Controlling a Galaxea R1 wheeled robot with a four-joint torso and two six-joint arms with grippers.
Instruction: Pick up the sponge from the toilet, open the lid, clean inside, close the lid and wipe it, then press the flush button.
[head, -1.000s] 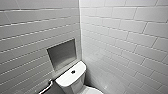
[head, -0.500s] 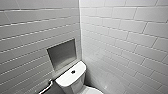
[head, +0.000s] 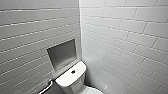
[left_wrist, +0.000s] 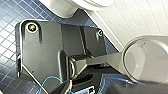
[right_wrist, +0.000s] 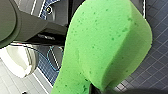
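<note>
At the lower left of the head view a pale rail (head: 46, 88) is poking in. Right of it, a recessed niche (head: 62, 53) is sitting in the grey tiled wall. Below the niche, at lower centre, the toilet (head: 71, 77) is showing its rounded tank, with the flush button (head: 73, 72) lying dark in the middle of the tank top. The bowl is running off the bottom edge, so the lid's position cannot be told.

In the left wrist view the blue tiled floor (left_wrist: 10, 20) is passing under the arm. Whether the left hand is open or closed, I cannot tell.

In the right wrist view the sponge (right_wrist: 107, 42) is hanging above the floor, close before the camera. The right hand (right_wrist: 97, 88) is probably gripping it at its narrow end, where a dark part is pressing into the foam. The grip itself is mostly hidden.

Judging from this, the sponge is already off the toilet and the lid work is not yet under way. Doing this step well is asking for three things:

- A steady, moderate squeeze, since soft foam is likely to slip or fold.
- A downward tilt of the head, bringing the bowl into view.
- The free arm being held clear of the tank, so the button is not being nudged early.
</note>
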